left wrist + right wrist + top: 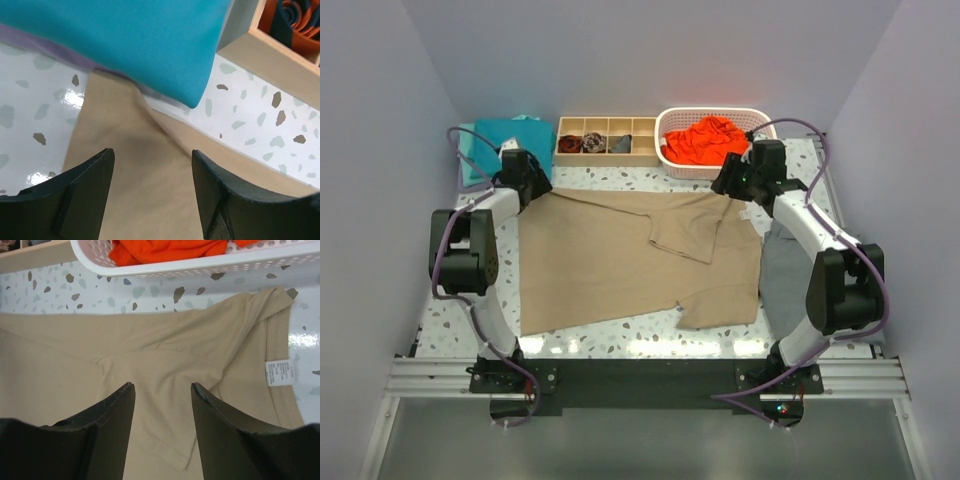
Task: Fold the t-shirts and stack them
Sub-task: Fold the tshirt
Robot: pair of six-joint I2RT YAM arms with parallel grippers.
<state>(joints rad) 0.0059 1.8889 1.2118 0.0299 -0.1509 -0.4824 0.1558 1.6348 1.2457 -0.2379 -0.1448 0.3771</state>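
A tan t-shirt (620,260) lies spread over the middle of the table, one sleeve folded in over its chest. My left gripper (527,195) hovers over its back left corner, open, with only tan cloth (145,200) under the gap between the fingers (152,155). A folded teal t-shirt (510,135) lies just beyond that corner, its edge (140,40) close ahead. My right gripper (730,190) stands open (162,387) over the shirt's back right corner, above the folded sleeve (170,405). An orange-red t-shirt (705,140) is heaped in the white basket (668,160).
A wooden compartment tray (645,155) with small rolled socks stands at the back, between the teal shirt and the basket. A flat dark grey cloth (782,270) lies right of the tan shirt. The basket rim (200,264) runs just beyond my right fingers. Walls close in on three sides.
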